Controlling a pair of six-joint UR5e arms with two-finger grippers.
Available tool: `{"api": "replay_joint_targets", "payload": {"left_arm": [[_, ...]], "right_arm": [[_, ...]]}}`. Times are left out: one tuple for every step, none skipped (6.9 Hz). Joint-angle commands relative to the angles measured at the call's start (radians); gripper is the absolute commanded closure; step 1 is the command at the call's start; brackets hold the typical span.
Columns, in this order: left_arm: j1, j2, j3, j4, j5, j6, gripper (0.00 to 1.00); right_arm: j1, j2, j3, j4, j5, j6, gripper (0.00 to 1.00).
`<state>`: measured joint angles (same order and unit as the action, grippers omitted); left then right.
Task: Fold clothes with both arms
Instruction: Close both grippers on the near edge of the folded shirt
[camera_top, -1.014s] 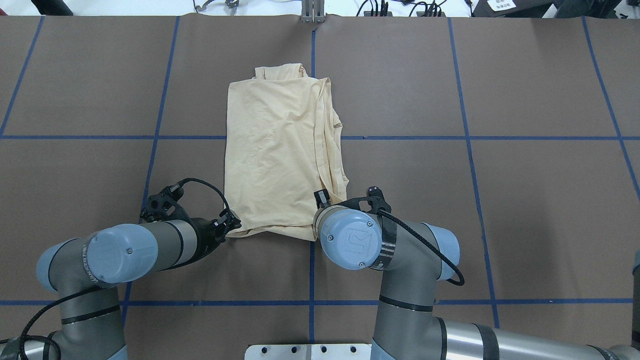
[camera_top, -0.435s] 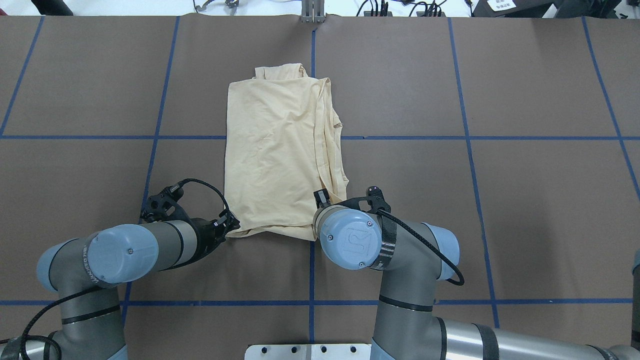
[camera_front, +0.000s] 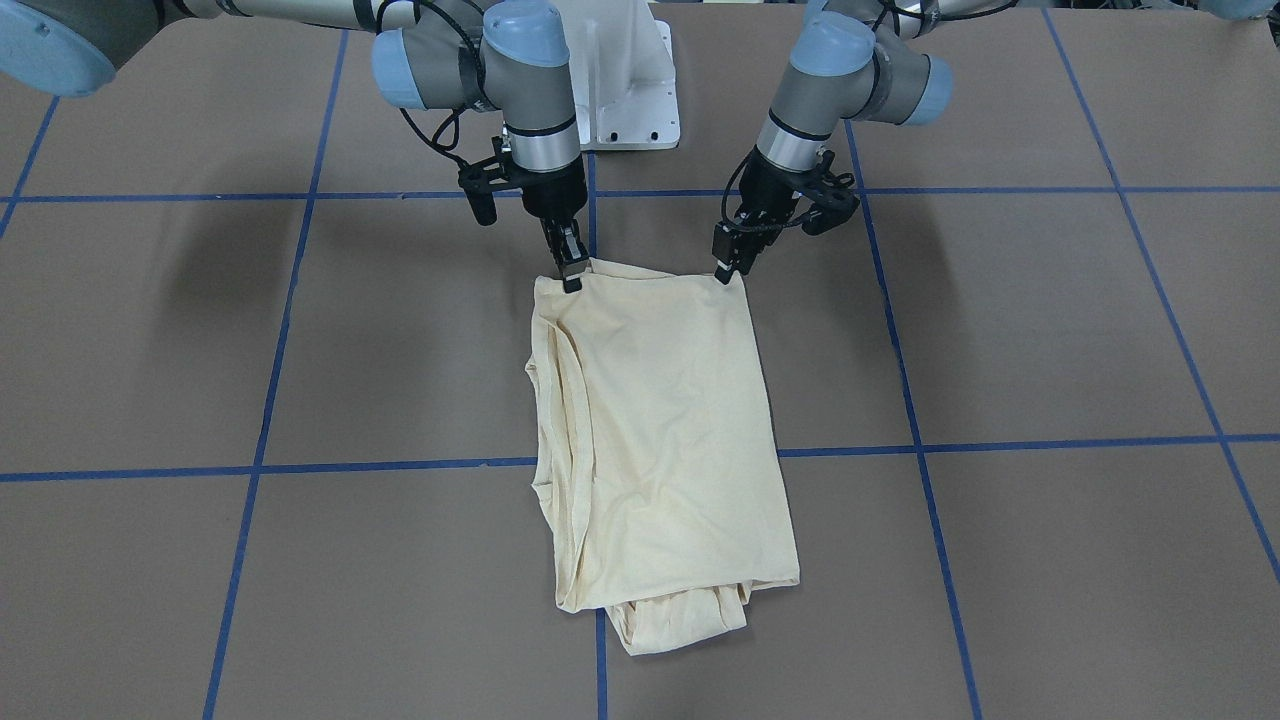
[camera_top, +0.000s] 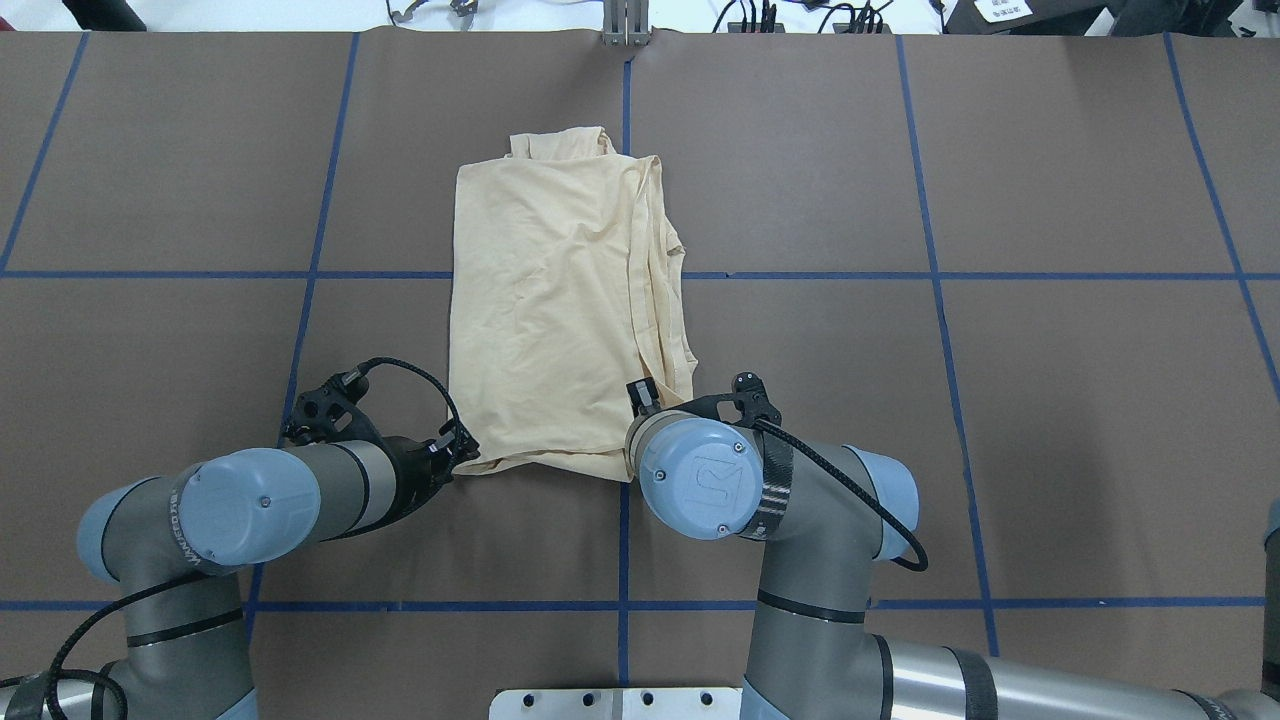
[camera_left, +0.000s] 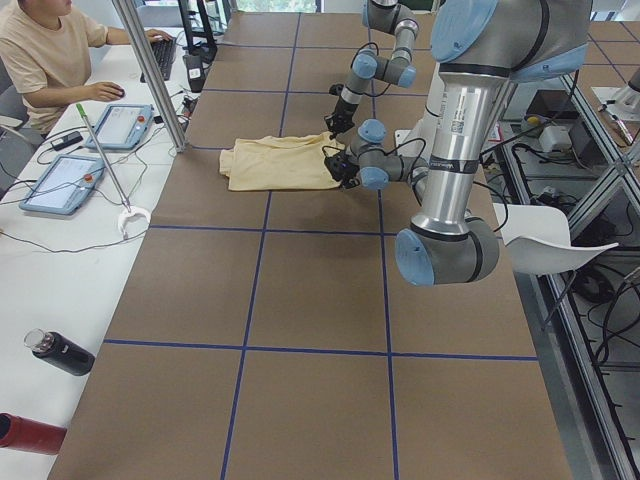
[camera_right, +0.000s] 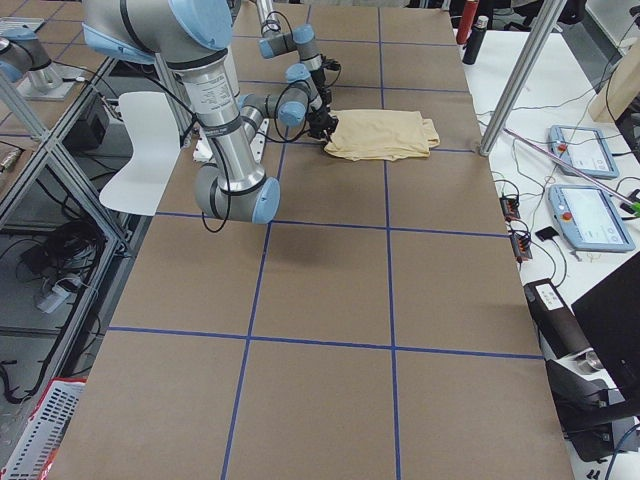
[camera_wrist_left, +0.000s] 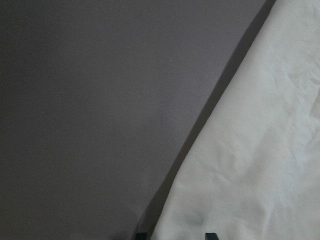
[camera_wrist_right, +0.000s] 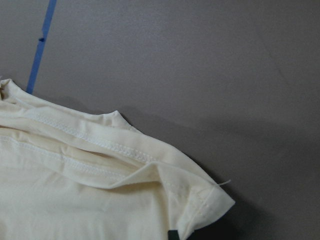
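The cream-yellow T-shirt (camera_front: 660, 430) lies folded in a long rectangle at the table's middle (camera_top: 560, 300), print and neckline hidden. My left gripper (camera_front: 728, 272) is at its near left corner (camera_top: 466, 458), fingers closing on the hem. The left wrist view shows the fabric (camera_wrist_left: 250, 165) running between the two fingertips. My right gripper (camera_front: 571, 278) stands upright at the near right corner, pinching the layered hem (camera_wrist_right: 150, 165). In the overhead view the right wrist (camera_top: 690, 480) hides that gripper.
The white pedestal base (camera_front: 630, 90) stands behind the grippers. Blue tape lines (camera_top: 625, 560) grid the brown table. A side table with an operator (camera_left: 40, 50), tablets and bottles (camera_left: 60, 352) lies beyond the far edge, with a metal pole (camera_left: 150, 70).
My left gripper has closed slightly. The shirt and right arm look unchanged.
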<state>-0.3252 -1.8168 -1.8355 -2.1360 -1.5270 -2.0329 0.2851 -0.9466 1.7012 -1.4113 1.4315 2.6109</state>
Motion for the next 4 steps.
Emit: {"api": "replay_joint_targets", "payload": {"left_arm": [[0.0,0.001,0.001,-0.001,0.001,-0.004,1.0],[0.0,0.001,-0.001,-0.001,0.001,-0.004,1.0],[0.0,0.007,-0.011,-0.001,-0.001,0.0,1.0],[-0.001,0.007,-0.019,0.001,-0.004,0.005,1.0]], "right_arm": [[0.0,-0.001,0.0,0.0,0.001,-0.002,1.0],[0.0,-0.001,0.0,0.0,0.001,-0.002,1.0],[-0.001,-0.001,0.0,0.0,0.0,0.0,1.0],[-0.001,-0.001,0.0,0.0,0.001,-0.002,1.0]]}}
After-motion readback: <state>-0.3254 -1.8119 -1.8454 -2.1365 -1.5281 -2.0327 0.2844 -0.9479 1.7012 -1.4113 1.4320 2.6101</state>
